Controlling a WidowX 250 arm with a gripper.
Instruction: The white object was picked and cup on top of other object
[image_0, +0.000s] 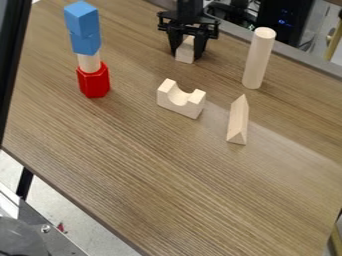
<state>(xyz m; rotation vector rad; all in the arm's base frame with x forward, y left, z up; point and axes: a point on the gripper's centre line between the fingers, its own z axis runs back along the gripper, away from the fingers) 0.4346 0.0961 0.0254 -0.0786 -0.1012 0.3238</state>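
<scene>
Camera view puts my hand (188, 54) around the small pale block (185, 54), near the desk's (133, 165) far edge; whether it's gripped, I can't tell. I should secure it squarely, then lift straight up before crossing.

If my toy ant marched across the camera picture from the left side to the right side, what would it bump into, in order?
Red-and-blue tower → pale block with a scooped-out notch → pale triangular block → tall pale cylinder.
</scene>
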